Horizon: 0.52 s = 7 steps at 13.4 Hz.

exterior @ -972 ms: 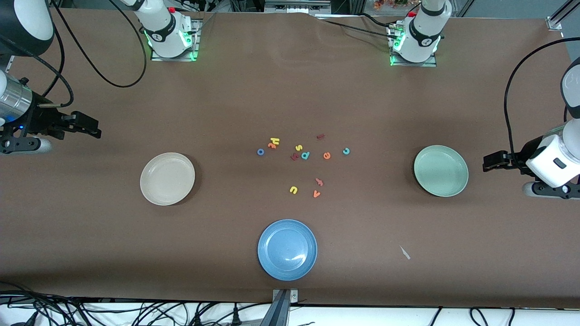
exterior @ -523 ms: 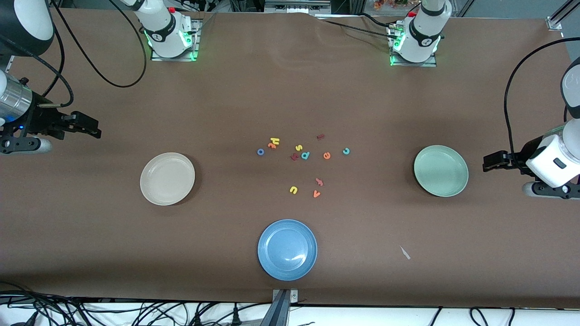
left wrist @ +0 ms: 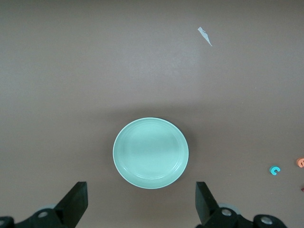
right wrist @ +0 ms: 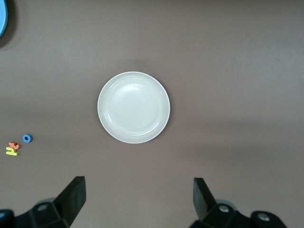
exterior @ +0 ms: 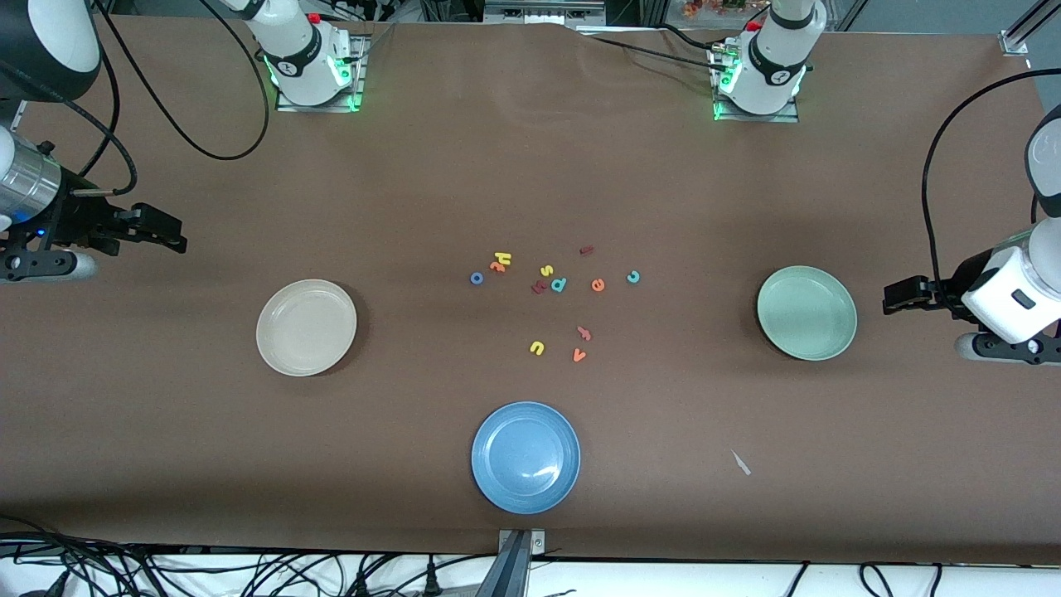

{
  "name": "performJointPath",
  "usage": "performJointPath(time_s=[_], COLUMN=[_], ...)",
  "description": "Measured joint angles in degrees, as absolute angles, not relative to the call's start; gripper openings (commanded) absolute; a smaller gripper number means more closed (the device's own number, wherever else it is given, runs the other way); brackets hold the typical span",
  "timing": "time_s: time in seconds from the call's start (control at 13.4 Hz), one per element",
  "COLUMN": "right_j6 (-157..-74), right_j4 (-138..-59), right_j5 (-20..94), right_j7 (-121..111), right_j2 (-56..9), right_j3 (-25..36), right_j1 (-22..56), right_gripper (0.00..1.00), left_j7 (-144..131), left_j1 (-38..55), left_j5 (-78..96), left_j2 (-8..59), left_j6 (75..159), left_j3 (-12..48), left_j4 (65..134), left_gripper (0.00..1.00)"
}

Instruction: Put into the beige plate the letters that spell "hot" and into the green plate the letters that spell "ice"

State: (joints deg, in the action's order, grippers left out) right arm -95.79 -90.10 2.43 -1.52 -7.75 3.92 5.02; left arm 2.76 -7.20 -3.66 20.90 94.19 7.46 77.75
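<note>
Here you have three plates (exterior: 306, 327), twelve loose letters (exterior: 558, 284); left gripper (left wrist: 141, 207) and right gripper (right wrist: 138, 202) wait, jaws apart.

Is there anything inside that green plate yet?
No. The green plate holds no letters; the left wrist view shows its bare inside. What lies under the plate cannot be seen.

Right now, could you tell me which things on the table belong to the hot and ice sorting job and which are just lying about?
For the job:
yellow h, blue o, orange t
maroon i, teal c, orange e
beige plate, green plate

Lying about:
blue plate
yellow s, yellow u, orange v, teal p
pale scrap
</note>
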Motion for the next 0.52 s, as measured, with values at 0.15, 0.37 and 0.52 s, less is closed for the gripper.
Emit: performJointPath(time_s=[0.15,0.37,0.52], right_j6=[-95.8,-95.8,-95.8], right_j4=[-90.1,-90.1,-90.1], right_j5=[2.4,2.4,2.4], right_j7=[-1.5,-1.5,-1.5], right_j2=[-7.7,-7.7,-7.7], right_j3=[3.9,3.9,3.9], right_j1=[5.0,5.0,5.0], right_gripper=[1.0,1.0,1.0], left_j7=[3.0,3.2,3.3], left_j1=[-7.2,-7.2,-7.2], left_j5=[-3.7,-3.7,-3.7], left_j2=[20.9,20.9,20.9], left_j6=[94.2,94.2,94.2], left_j3=[7.5,7.5,7.5], left_j4=[77.7,77.7,77.7], left_gripper=[1.0,1.0,1.0])
